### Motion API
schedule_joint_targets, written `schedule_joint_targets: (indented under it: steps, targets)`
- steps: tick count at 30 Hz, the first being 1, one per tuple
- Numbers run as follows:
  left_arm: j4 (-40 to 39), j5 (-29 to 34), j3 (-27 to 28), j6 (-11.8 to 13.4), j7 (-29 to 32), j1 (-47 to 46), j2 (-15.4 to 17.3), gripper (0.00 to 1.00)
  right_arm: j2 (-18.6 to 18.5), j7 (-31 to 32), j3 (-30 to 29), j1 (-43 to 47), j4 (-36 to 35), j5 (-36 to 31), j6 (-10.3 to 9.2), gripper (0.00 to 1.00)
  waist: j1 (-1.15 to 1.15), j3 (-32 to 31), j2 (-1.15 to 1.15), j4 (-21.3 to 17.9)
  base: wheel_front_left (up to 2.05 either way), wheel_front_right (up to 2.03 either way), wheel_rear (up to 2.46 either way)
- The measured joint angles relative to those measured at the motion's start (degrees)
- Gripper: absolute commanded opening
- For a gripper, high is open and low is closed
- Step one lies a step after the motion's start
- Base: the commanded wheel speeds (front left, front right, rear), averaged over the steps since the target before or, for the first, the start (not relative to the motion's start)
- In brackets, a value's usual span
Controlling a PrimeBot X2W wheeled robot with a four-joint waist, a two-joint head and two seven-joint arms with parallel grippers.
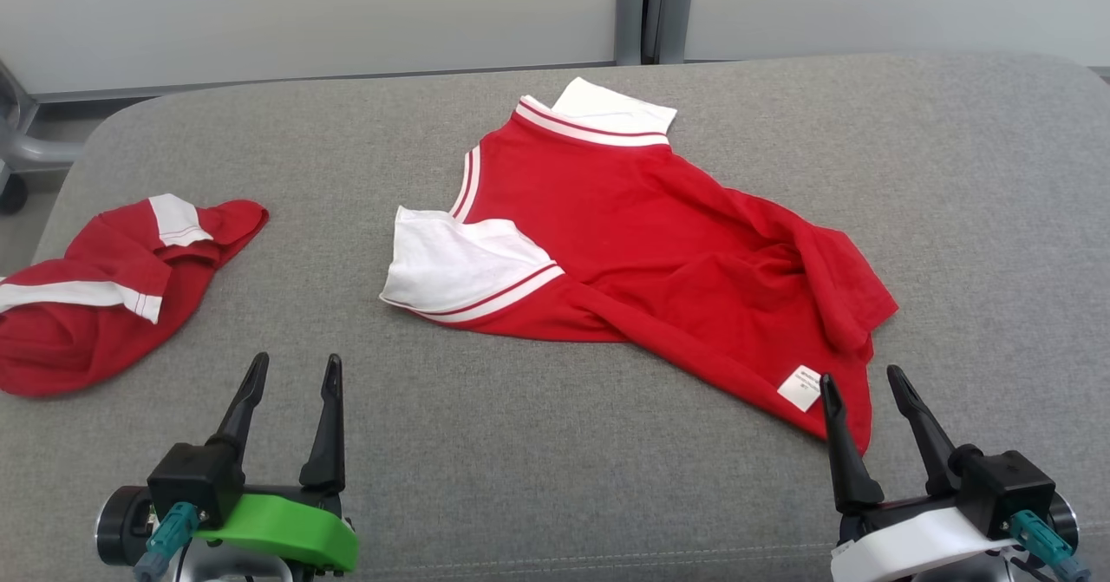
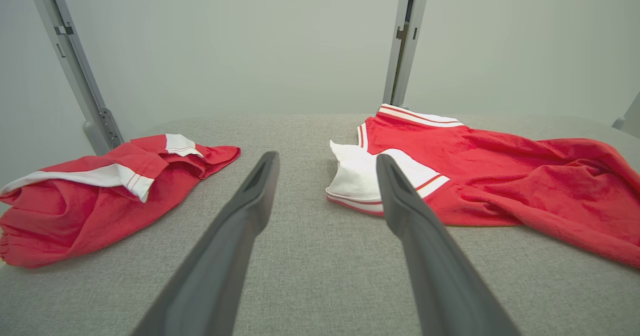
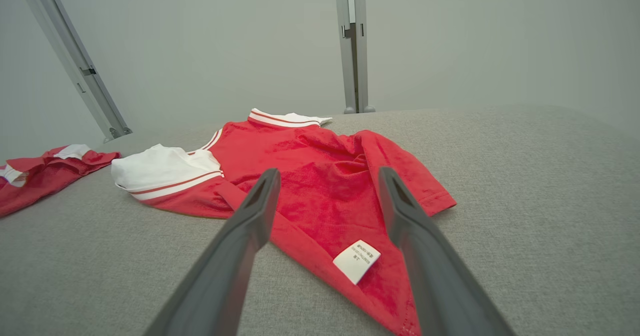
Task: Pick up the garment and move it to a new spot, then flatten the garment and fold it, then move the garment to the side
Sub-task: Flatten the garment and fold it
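Left gripper (image 1: 295, 361) and right gripper (image 1: 859, 376) gape empty before the rumpled red garment (image 1: 642, 244) with white striped sleeves (image 1: 460, 265).

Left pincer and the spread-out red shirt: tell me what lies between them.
Bare grey cushion between the left pincer and the red shirt, its white sleeve nearest; the head view shows it.

readable text: none | white label (image 3: 356, 262) on red garment (image 3: 320, 176) hem | print too small to read

cut off: crumpled red garment (image 1: 87, 322) at left edge | unreadable: white label (image 1: 799, 388) print (too small)
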Motion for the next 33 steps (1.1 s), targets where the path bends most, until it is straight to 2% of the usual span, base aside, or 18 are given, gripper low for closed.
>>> schedule_joint_targets:
  steps: [7, 11, 17, 25, 30, 33]
  targets:
    - [-0.4, -0.5, -0.5, 0.2, 0.2, -0.1, 0.0, 1.0, 0.0, -0.1, -0.2, -0.3, 0.1, 0.0, 0.0, 1.0, 0.0, 0.6, 0.0, 0.1, 0.0, 0.0, 0.0]
    - [-0.7, -2.1, -0.7, -0.7, 0.2, -1.4, 0.0, 1.0, 0.1, -0.1, -0.2, -0.7, 0.0, 0.0, 0.0, 1.0, 0.0, 1.2, 0.0, 0.0, 0.0, 0.0, 0.0]
    - [1.4, -6.5, -2.5, -3.5, 7.6, -10.9, 0.7, 1.0, 0.1, -0.1, -0.3, -3.3, -0.8, -0.6, 0.0, 1.0, 0.0, 3.6, 0.0, -0.6, 0.0, 0.0, 0.0]
    - [15.1, -15.1, -5.5, -4.8, 21.5, -27.1, 4.0, 1.0, 0.1, -0.6, 1.3, -6.6, -0.6, -1.1, 0.0, 1.0, 0.0, 7.6, 0.0, -3.5, 0.0, 0.0, 0.0]
    - [24.5, -19.5, -7.6, -4.9, 26.5, -35.2, 6.2, 1.0, 0.1, -1.2, 2.2, -8.3, 0.2, 0.0, 0.0, 1.0, 0.0, 10.3, 0.0, -6.0, 0.0, 0.0, 0.0]
    - [27.5, -21.3, -8.6, -4.9, 28.2, -37.9, 6.8, 1.0, 0.1, -1.5, 2.5, -8.7, 0.5, 0.4, 0.0, 1.0, 0.0, 11.5, 0.0, -6.9, 0.0, 0.0, 0.0]
